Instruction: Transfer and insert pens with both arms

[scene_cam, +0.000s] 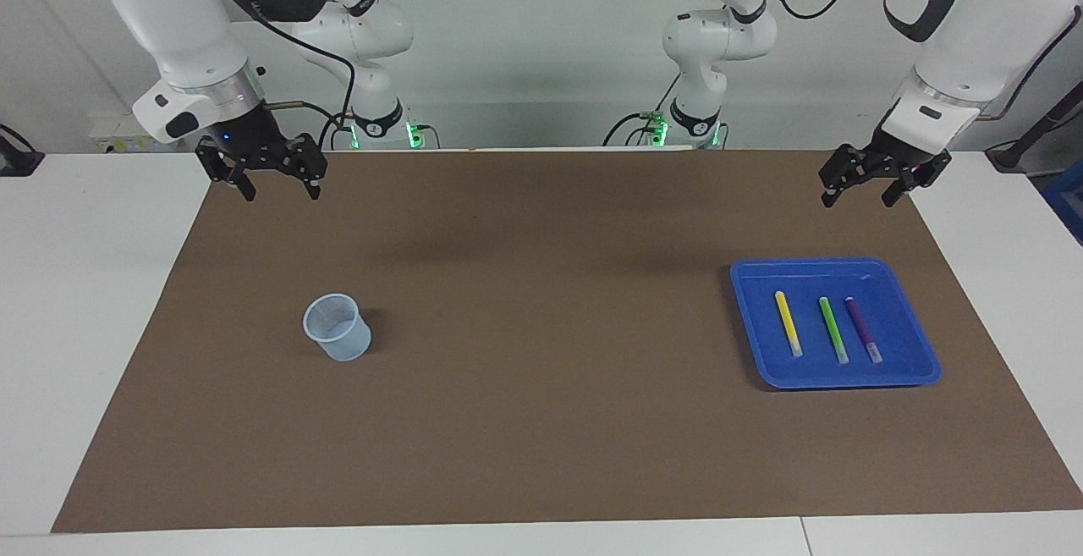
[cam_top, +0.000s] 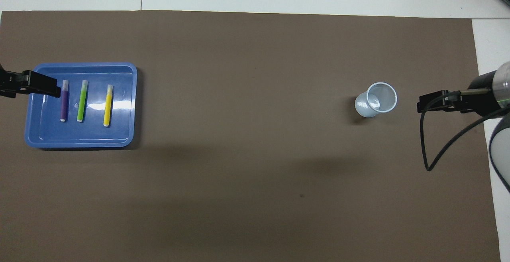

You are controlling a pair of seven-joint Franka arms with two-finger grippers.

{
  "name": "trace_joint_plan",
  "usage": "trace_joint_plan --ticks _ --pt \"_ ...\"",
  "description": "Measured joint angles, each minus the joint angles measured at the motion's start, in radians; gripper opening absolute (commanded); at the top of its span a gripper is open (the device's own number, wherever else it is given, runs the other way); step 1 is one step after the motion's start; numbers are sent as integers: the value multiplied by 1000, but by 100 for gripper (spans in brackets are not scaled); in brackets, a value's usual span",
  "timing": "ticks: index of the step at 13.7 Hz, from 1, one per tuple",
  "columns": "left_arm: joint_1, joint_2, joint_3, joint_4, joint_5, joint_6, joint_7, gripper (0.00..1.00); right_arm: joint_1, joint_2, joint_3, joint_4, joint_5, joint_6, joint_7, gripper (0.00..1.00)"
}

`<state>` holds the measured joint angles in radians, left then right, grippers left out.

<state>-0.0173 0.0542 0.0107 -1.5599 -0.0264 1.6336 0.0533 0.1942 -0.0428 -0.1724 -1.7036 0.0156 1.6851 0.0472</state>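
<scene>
Our left gripper [scene_cam: 871, 184], jaws spread and empty, hangs nearest the pens [scene_cam: 829, 327], which lie below it in the tray [scene_cam: 753, 285], long axes pointing away from us; right gripper [scene_cam: 269, 177] waits open.

Both arms wait, raised at either side of the scene. The left gripper [scene_cam: 861, 188] [cam_top: 42, 88] hangs with fingers spread apart, holding nothing. The right gripper [scene_cam: 279, 186] [cam_top: 432, 104] hangs likewise, fingers parted and pointing down, wrist tilted slightly.
</scene>
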Motion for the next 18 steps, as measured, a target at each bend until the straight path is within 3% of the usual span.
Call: trace_joint_plan --ticks 15,18 --pt "0 -5 -1 -8 0 0 2 100 0 -17 -2 -28 1 -19 0 100" --pt "0 -27 -1 -70 0 74 2 99 0 -18 -2 -28 1 -32 0 100"
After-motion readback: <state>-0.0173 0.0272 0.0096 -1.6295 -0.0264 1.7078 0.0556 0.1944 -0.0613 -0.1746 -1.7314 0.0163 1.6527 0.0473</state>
